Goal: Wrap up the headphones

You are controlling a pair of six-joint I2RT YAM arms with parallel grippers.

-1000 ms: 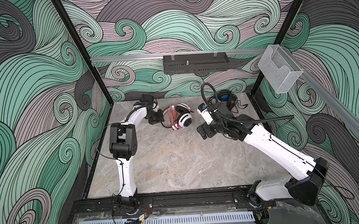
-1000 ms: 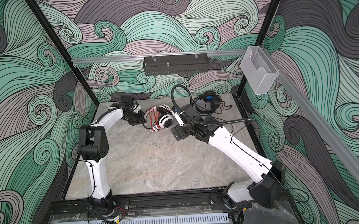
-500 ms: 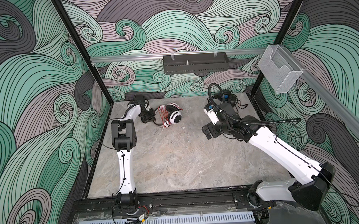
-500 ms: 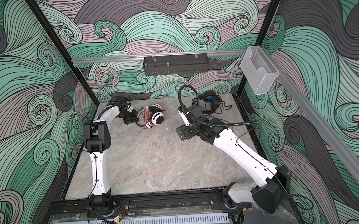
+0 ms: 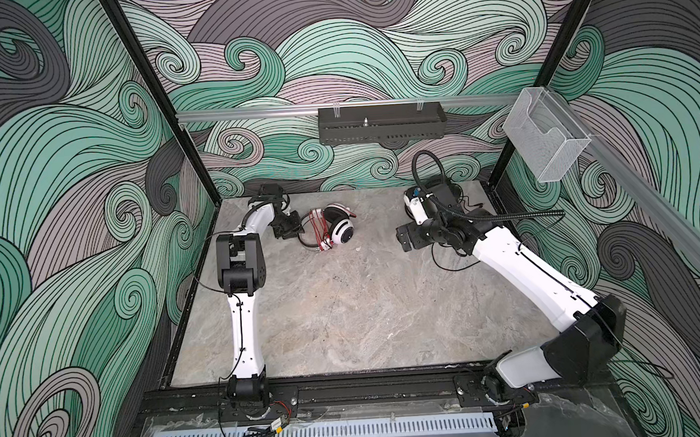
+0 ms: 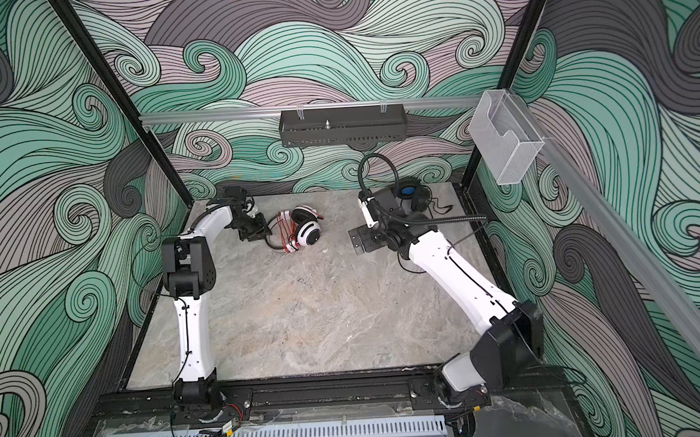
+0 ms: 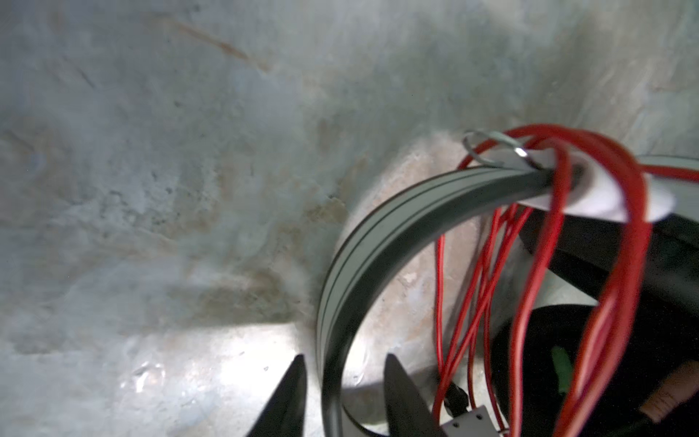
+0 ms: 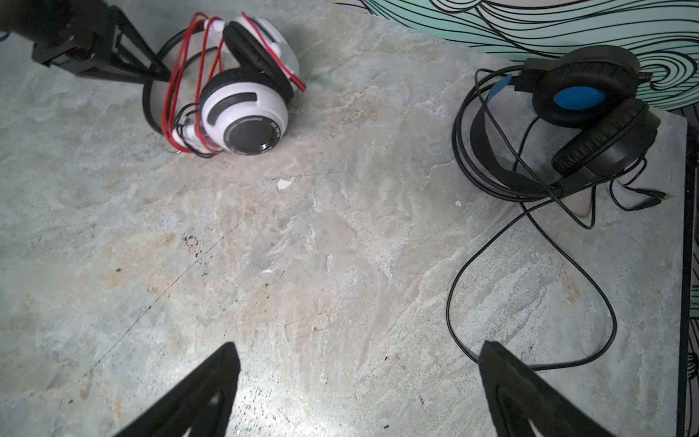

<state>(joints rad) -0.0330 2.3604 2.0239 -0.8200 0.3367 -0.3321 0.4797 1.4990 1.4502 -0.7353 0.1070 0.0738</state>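
Your left hand [image 7: 346, 382] is open. Its two black fingers [image 7: 291, 393] stand one on each side of the grey headband [image 7: 363, 246] of the white headphones [image 5: 341, 233]. There is a gap beside the band, so the hand is not squeezing it.

In both top views the white headphones lie on the stone worktop [image 5: 345, 311] at about 11 o'clock, near the back. Your left hand sits at their 9 o'clock side. The red cord [image 8: 185, 68] goes round and round the headband in many loops. Some loops also run across the white ear cups. The two cups rest close together, and you can see their black pads.

Your right hand [image 8: 359, 348] is wide open and holds nothing. It hangs over bare worktop. In a top view it is at the 3 o'clock side of the white headphones, well apart from them.

The black headphones [image 8: 590, 113] lie in the back corner of the worktop at about 1 o'clock, close to the wavy wall. You can see blue inside one cup. The right arm hides part of them in the top views. Their black cord [image 8: 529, 302] is loose. It lies on the worktop in big open loops, and one loop reaches close to a finger of your right hand.
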